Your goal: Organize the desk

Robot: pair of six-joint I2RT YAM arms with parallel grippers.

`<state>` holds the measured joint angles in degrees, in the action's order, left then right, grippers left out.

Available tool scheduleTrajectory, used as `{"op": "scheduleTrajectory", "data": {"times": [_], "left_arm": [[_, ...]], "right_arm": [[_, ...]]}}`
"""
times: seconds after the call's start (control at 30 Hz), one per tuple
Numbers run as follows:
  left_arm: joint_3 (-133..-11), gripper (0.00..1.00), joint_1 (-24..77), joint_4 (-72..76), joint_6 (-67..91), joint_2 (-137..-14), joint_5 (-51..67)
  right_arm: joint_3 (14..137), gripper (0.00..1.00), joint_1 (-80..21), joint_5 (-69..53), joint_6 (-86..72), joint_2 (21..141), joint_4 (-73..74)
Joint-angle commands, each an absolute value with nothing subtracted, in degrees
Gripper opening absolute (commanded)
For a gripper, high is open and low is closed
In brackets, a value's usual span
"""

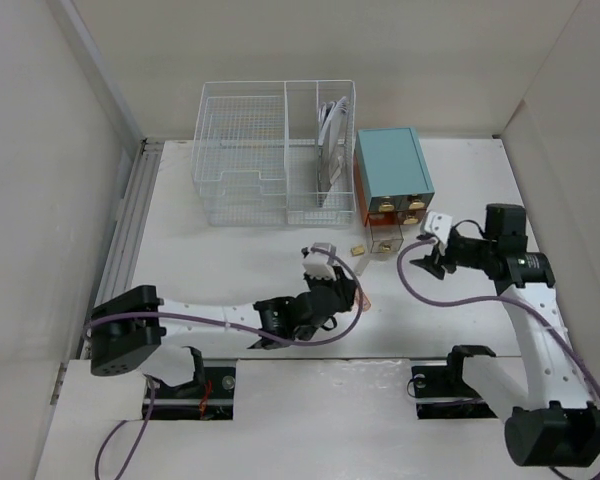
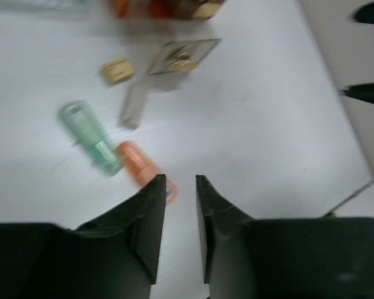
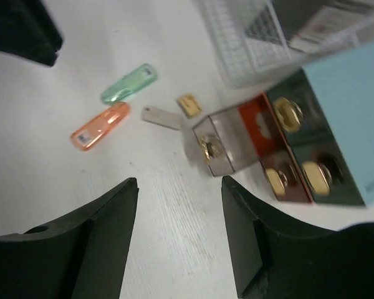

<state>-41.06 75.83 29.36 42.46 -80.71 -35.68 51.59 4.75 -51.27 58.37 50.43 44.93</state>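
The teal drawer box (image 1: pixel 392 172) stands toward the far side of the desk (image 1: pixel 230 270), the flat white top that carries everything here. Just beside the box's left wall sits a white wire basket (image 1: pixel 270 150) (papers stand in its compartment nearest the box). A ribbed metal rail (image 1: pixel 130 235) runs along the desk's left edge, well apart from the box, beyond the basket.

A clear drawer (image 3: pixel 219 147) with a gold knob juts from the box's front; whether it has come fully out I cannot tell. The other drawer fronts, also with gold knobs, sit in the box.

On the desk before the box, a small gold piece (image 3: pixel 189 104) and a flat grey tab (image 3: pixel 162 117) lie just beside the clear drawer. Farther from the box lie a translucent green stick (image 3: pixel 129 83) and an orange stick (image 3: pixel 101 126), close together.

The left tool (image 2: pixel 181 187) hovers in front of the box, over the desk near the orange stick. Its fingers are only narrowly parted and nothing is between them. The right tool (image 3: pixel 177 193) is near the box's front right corner, its fingers spread wide and grasping nothing.
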Motion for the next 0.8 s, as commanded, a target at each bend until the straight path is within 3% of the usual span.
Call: {"op": "scheduleTrajectory", "data": {"times": [0.0, 0.03, 0.2, 0.33, 0.5, 0.77], "left_arm": [[-38.15, 0.26, 77.08, 7.33, 48.92, -75.77, -46.92], [-36.49, 0.44, 78.04, 4.68, 52.17, -74.63, -46.93], [-31.91, 0.59, 83.74, -8.05, 69.84, -66.55, -48.87], [-30.68, 0.60, 86.30, -12.99, 78.39, -63.72, -50.79], [-32.25, 0.60, 88.24, -18.18, 82.34, -64.42, -52.02], [-32.52, 0.60, 91.57, -24.70, 88.86, -65.74, -51.86]], "right_arm": [[52.84, 0.62, -2.36, -47.73, 70.47, 50.80, 50.10], [52.30, 0.60, -5.16, -47.72, 73.10, 50.80, 50.10], [52.99, 0.48, -14.05, -42.37, 78.73, 56.94, 45.62], [55.89, 0.47, -18.27, -40.44, 83.74, 65.02, 45.09], [56.43, 0.44, -28.36, -28.86, 86.13, 73.29, 41.76], [59.59, 0.46, -31.29, -23.64, 87.98, 81.99, 38.94]]}}
